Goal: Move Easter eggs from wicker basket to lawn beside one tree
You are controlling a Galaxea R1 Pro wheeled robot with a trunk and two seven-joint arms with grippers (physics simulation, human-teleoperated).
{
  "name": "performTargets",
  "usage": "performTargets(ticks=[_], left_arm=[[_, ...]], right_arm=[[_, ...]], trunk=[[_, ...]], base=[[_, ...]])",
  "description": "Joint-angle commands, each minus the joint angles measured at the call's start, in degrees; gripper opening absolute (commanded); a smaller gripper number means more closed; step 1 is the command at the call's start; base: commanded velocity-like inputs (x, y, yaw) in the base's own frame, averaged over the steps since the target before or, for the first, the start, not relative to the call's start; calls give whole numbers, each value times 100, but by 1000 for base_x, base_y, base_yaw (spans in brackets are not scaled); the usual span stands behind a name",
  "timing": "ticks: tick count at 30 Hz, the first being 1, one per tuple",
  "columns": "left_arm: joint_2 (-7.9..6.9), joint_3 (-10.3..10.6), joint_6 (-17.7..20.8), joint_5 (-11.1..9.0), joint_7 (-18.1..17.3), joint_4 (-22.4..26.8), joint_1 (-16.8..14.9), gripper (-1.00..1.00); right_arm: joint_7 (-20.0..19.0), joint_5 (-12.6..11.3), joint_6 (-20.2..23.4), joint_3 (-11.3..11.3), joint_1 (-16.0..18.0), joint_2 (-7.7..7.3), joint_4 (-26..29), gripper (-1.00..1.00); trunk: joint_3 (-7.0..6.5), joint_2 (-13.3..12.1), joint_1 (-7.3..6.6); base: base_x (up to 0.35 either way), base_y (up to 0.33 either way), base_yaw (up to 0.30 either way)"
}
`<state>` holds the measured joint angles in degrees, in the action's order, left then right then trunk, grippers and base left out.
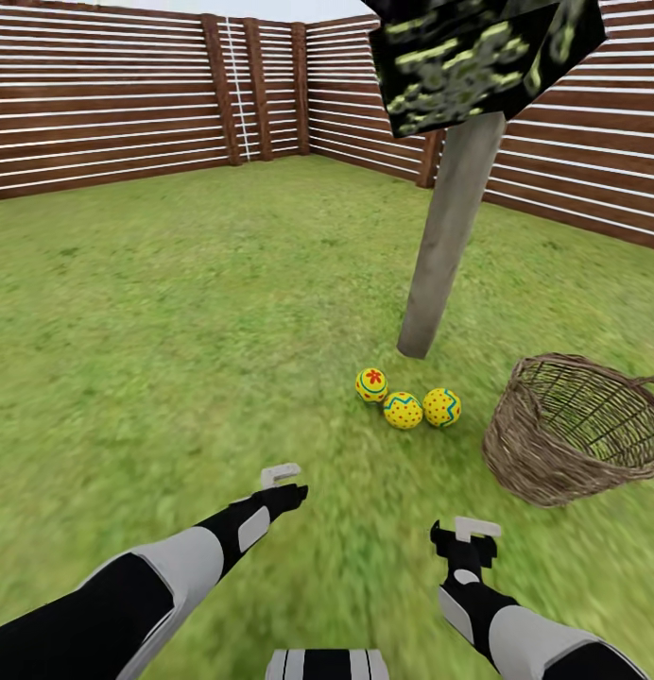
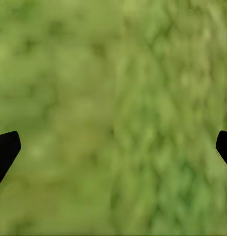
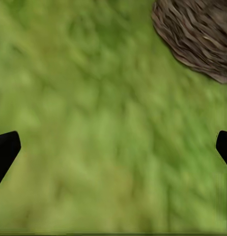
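Yellow Easter eggs (image 1: 403, 410), blue zigzags

Yellow Easter eggs (image 1: 403, 410) with blue zigzags, brown wicker basket (image 1: 573, 434), green lawn (image 1: 176, 312)

Easter eggs (image 1: 371, 384) (image 1: 403, 411) (image 1: 441, 407): 3 counted
wicker basket (image 1: 554, 453): 1 counted
tree (image 1: 450, 227): 1 counted
grippers (image 1: 282, 482) (image 1: 471, 540): 2 counted

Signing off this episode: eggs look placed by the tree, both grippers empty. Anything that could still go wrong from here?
1. The three Easter eggs lie loose on the lawn near the tree; a nudge could roll them off.
2. The wicker basket sits tilted beside them; the right gripper or the base could knock it into the eggs.
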<state>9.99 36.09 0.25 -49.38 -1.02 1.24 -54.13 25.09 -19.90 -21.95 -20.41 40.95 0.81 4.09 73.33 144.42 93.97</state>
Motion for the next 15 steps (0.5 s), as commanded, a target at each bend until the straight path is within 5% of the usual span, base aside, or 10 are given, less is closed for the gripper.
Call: performTargets(ticks=[1,15], left_arm=[[0,49,2,-57,-8,-3,-3,100],[0,50,0,-55,-7,-6,-1,100]], right_arm=[[16,-51,-19,-53,-5,0,-8,100],[13,-49,-12,-68,-38,24,-31,100]], trunk=[[-19,0,-3],[-329,-19,-40]], base=[[0,0,0],[0,0,0]])
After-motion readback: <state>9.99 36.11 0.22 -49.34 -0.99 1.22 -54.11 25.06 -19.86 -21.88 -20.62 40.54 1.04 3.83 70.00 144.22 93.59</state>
